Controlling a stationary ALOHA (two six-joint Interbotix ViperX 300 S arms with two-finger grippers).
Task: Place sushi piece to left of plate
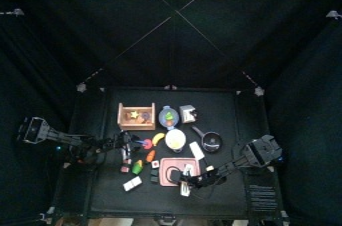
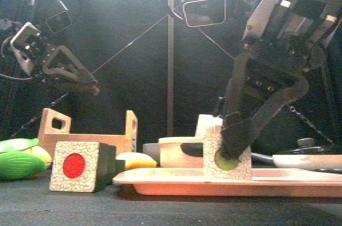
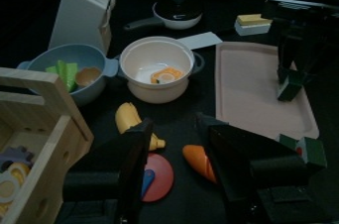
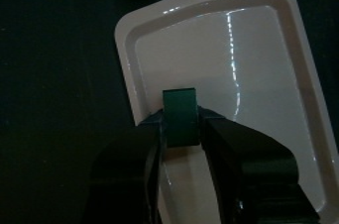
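Observation:
The pink plate (image 1: 173, 172) lies at the table's front middle; it also shows in the front view (image 2: 201, 179), the left wrist view (image 3: 252, 94) and the right wrist view (image 4: 252, 64). My right gripper (image 4: 180, 129) is shut on a green-wrapped sushi piece (image 4: 179, 109) and holds it upright on or just above the plate's surface (image 2: 230, 160). A second sushi piece (image 2: 76, 165), white with a red centre, stands on the table left of the plate (image 1: 131, 183). My left gripper (image 3: 183, 164) hangs open and empty over the table's left part.
A wooden box (image 1: 135, 116) stands at the back left. A white pot (image 3: 159, 67), a blue bowl (image 3: 73, 69), a white knife block and a black pan (image 3: 176, 12) stand behind the plate. A banana (image 3: 129, 119) and other toy foods lie beneath the left gripper.

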